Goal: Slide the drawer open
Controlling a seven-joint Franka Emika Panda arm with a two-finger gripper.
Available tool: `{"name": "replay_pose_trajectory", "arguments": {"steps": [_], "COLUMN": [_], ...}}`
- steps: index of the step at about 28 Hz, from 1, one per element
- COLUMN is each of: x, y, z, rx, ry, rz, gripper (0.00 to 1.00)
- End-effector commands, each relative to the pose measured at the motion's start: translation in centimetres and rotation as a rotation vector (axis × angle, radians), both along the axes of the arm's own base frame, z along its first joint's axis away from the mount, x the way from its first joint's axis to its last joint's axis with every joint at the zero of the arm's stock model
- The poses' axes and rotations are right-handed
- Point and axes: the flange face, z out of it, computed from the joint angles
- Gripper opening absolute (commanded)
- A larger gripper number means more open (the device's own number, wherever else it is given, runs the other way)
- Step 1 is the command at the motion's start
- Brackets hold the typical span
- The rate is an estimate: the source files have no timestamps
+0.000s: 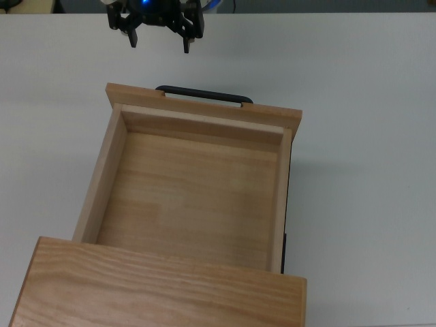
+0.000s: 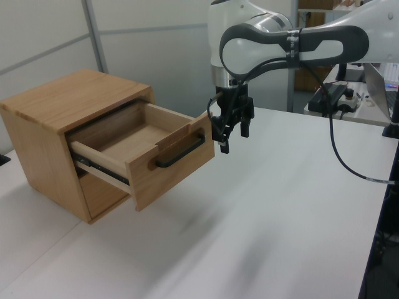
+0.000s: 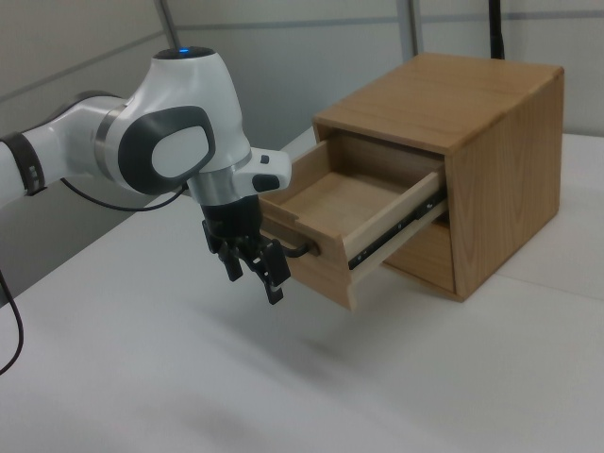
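The light wooden drawer [image 1: 191, 191] stands pulled far out of its wooden cabinet [image 2: 56, 106], its inside bare. Its black bar handle [image 1: 203, 94] runs along the front panel. My gripper [image 1: 159, 39] hangs open near the top view's upper edge, off the handle with a gap of table between them, holding nothing. In the left view the gripper [image 2: 234, 136] hovers just right of the drawer [image 2: 143, 149] front and its handle [image 2: 181, 152]. The right view has the gripper [image 3: 253, 270] left of and below the drawer [image 3: 349, 217] front.
The cabinet [image 3: 472, 142] sits on a white table [image 2: 268, 218]. A black cable [image 2: 346, 156] trails from the arm in the left view's right, with desk clutter beyond the table's far edge.
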Motion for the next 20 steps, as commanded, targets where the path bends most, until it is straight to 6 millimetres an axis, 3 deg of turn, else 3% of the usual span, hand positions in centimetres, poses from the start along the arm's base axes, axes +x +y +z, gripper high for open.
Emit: {"name": "replay_pose_trajectory", "arguments": {"steps": [1,6,20], "x": [-0.25,0.06,0.31], "y": [-0.24,-0.49,-0.59], "z": [0.11,1.09,0.86], "rx": [-0.009,-0.007,-0.007], "ry": [0.021,-0.001,0.004], "rz": [0.026,0.018,0.019], "gripper": [1.0,1.0,1.0]}}
